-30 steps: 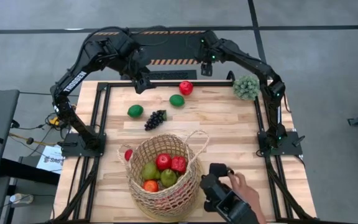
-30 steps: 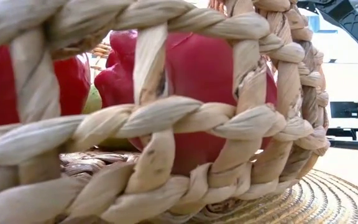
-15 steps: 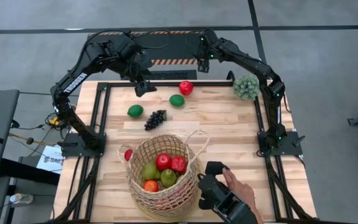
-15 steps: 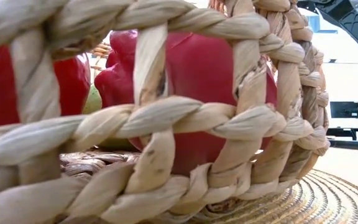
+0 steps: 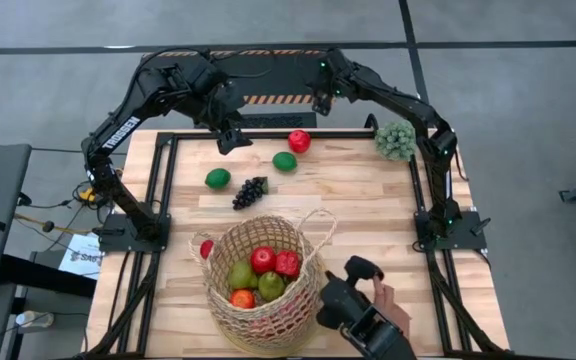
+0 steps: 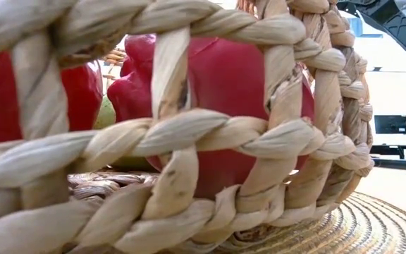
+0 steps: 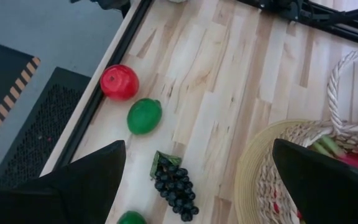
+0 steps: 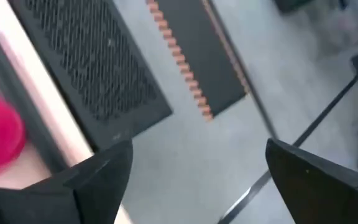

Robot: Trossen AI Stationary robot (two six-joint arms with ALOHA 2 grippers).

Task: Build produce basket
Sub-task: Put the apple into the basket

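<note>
The wicker basket (image 5: 263,283) stands near the table's front and holds several produce pieces, red (image 5: 263,259) and green (image 5: 240,275). In the low view a red fruit (image 6: 224,92) shows through the basket's weave (image 6: 189,134). On the far half of the table lie a red fruit (image 5: 299,141), two limes (image 5: 285,161) (image 5: 218,178) and a grape bunch (image 5: 249,191). A red piece (image 5: 206,248) rests against the basket's left side. My left gripper (image 5: 230,140) (image 7: 197,146) hangs open, high over the far left. My right gripper (image 5: 320,103) (image 8: 199,146) hangs open over the far edge.
A pale green spiky ball (image 5: 396,140) sits at the far right corner. A person's hand with a dark device (image 5: 356,300) is at the basket's right, near the front edge. Bare wood lies between the loose fruit and the right rail (image 5: 430,215).
My right gripper has turned a little above the far edge. The person's hand with the dark device has shifted about beside the basket. The fruit and the basket have stayed where they were.
</note>
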